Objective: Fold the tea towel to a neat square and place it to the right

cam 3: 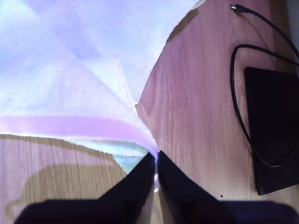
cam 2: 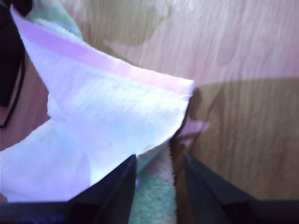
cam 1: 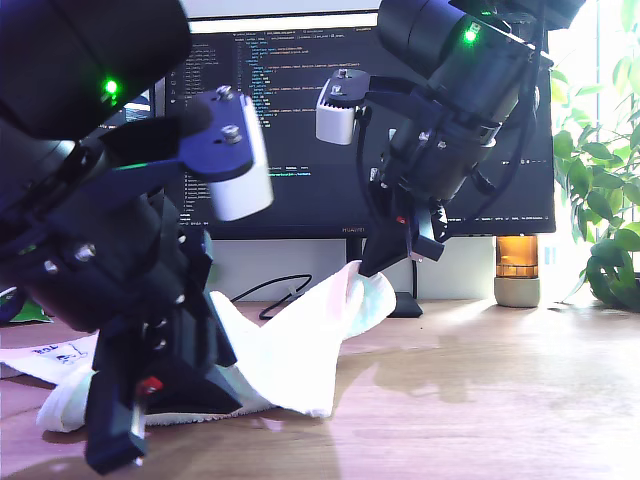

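From the exterior view, the tea towel [cam 1: 290, 360] lies rumpled on the wooden desk [cam 1: 480, 400] before the monitor [cam 1: 300, 130], one corner lifted by the far arm, seemingly to carry it over for a fold. In the first wrist view, my first gripper [cam 2: 159, 170] has its jaws parted, with towel between and ahead of them; whether they pinch it I cannot tell. In the second wrist view, my second gripper [cam 3: 155, 163] is clenched on the pink-striped corner, the cloth fanning away from the jaws, a black cable [cam 3: 243, 93] off to one side.
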You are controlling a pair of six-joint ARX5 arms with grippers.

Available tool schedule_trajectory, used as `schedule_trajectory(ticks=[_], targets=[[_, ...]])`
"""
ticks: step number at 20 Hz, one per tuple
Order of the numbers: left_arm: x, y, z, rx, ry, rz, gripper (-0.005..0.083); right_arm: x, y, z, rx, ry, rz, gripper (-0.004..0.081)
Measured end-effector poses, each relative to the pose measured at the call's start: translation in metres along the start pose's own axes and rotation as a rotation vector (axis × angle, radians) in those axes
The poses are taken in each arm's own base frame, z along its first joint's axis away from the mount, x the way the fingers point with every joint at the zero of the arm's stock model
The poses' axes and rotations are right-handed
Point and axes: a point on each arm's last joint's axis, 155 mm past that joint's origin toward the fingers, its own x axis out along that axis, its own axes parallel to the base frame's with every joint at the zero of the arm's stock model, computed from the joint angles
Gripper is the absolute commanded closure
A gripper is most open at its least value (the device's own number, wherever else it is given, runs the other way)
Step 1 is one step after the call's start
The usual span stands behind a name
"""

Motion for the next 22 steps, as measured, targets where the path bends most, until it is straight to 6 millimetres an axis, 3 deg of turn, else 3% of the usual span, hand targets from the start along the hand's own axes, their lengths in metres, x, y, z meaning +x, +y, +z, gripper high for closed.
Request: schedule_trajectory(ticks=[6, 11, 17, 22], targets=[[0.005, 0.024, -0.012, -0.031, 0.016, 0.044, 0.0482, 0.0, -0.005, -0.001, 0.031, -0.003, -0.014, 0.0783], [0.004, 0.021, -0.009, -0.01, 0.009, 0.038, 0.0482, 0.0, -0.007, -0.002, 0.034, -0.003, -0.019, 0.0783], [-0.02, 0.018, 0.026, 0.001, -0.125, 0.004, 0.0482, 0.0, -0.007, -0.003, 0.035, -0.003, -0.02, 0.0783], [-0.013, 0.025, 0.005, -0.017, -0.067, -0.015, 0.0484, 0.0, -0.007, -0.002, 0.035, -0.008, -0.02, 0.0783]])
